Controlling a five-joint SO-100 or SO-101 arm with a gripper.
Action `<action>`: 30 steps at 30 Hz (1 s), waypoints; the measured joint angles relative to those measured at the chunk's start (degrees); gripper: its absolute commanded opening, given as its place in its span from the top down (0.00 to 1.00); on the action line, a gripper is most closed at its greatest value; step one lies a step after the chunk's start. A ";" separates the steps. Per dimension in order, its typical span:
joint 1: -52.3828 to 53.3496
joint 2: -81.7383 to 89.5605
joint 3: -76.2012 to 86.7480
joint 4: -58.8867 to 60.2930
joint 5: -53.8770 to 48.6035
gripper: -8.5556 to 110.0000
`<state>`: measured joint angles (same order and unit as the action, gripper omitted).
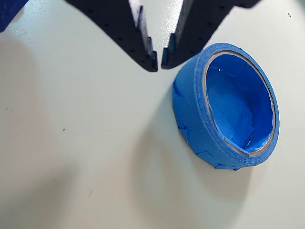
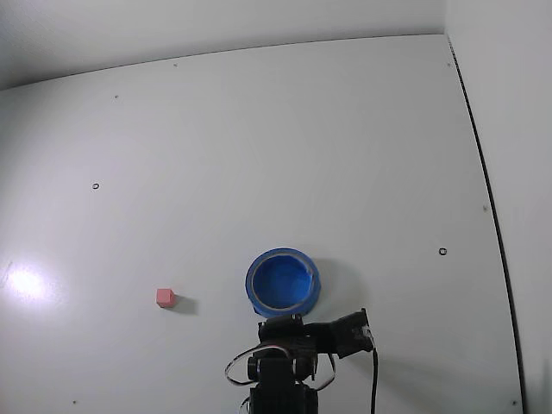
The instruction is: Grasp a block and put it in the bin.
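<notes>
Block (image 2: 166, 297) sits alone on the white counter (image 2: 259, 155), well left of the bin (image 2: 283, 283) in the fixed view. Likely light, rigid, plain-faced; best pinched across two opposite flat sides. My hand (image 1: 159, 59) hangs beside the bin's rim, fingertips nearly together, holding nothing. Arm folded low at the near edge.

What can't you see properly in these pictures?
- Block: outside the wrist view's edges; in the fixed view too small to show detail.
- Gripper: in the fixed view hidden by the arm.
- Bin: near inside wall hidden by its own rim in both views.
</notes>
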<state>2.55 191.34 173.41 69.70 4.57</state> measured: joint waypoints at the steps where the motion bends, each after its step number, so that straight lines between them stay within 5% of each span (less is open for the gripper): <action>1: 0.00 0.00 0.00 0.00 0.00 0.93; 21: 0.00 0.00 0.00 0.00 -1.23 0.89; 30: 0.00 0.00 0.00 0.00 -26.02 0.74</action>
<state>2.55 191.34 173.41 69.70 -21.45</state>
